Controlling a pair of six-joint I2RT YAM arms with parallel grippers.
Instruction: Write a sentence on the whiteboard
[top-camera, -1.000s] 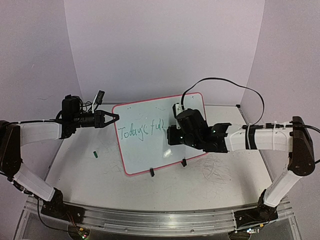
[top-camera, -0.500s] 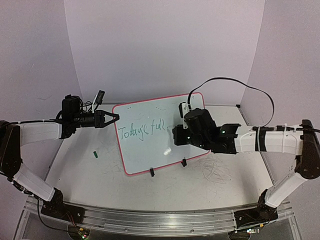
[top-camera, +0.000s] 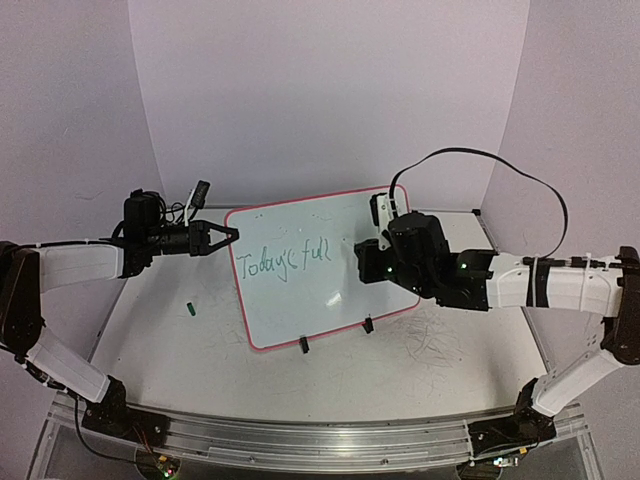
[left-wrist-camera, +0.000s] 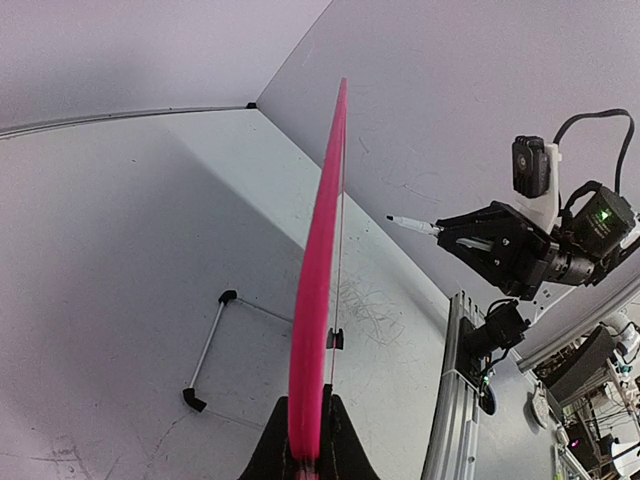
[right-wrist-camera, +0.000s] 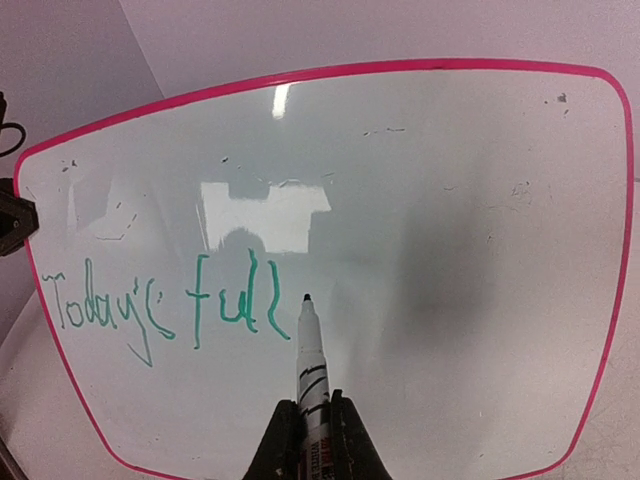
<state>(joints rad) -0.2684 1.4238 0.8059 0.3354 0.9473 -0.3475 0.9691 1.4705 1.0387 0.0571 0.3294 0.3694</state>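
Green ink: the sentence stops at "Today's full" on the whiteboard, upright mid-table. The left gripper clamps its left edge steady. The right gripper pinches the pen, tip lifted clear.

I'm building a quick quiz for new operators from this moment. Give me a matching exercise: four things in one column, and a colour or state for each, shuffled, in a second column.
Things
1. Frame of the whiteboard
2. The sentence
3. Left gripper
4. Right gripper

Colour or state
A. Shut on the marker
B. Green, reads "Today's full" so far
C. Pink
D. Shut on the board's side edge

Pairs: 1-C, 2-B, 3-D, 4-A
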